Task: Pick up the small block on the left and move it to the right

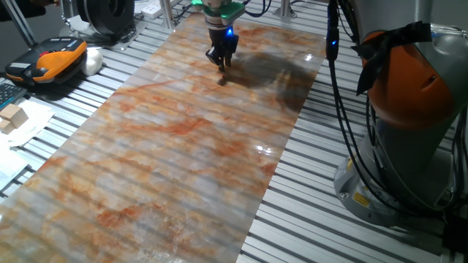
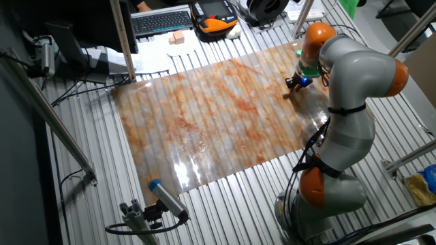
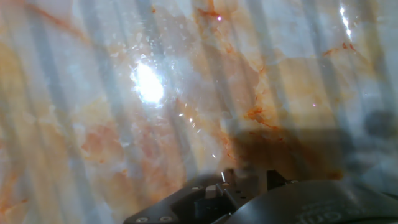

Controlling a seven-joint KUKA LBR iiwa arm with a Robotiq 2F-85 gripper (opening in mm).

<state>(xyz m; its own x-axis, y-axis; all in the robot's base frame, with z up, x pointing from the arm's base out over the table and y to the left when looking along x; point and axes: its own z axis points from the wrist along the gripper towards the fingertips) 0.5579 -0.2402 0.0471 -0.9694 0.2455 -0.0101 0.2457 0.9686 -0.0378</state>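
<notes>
Marbled orange-and-grey sheet [image 1: 168,161] covers the ribbed metal table, and your black two-finger gripper [image 1: 222,66] hangs low over its far end, at the upper middle of one fixed view. The tiny light-tan wooden cube, the small block [image 1: 221,80], reads only as a speck on the sheet directly under the fingertips, a touch lower in that frame. In the other fixed view the same speck [image 2: 285,96] sits just to the lower left of the gripper [image 2: 297,84]. You cannot tell from either view whether the fingers touch it, and the cube has no long axis to line up on.

The fingers stand partly apart, and the hand view shows only the dark hand body along the bottom edge, with no cube I can make out.

By my count: one arm, one gripper, one small block. Two larger pale wooden blocks [image 1: 13,117] sit on white paper at the left edge, well apart from the gripper. My judgement is that the coming move is a short straight descent, not a sideways reach.
</notes>
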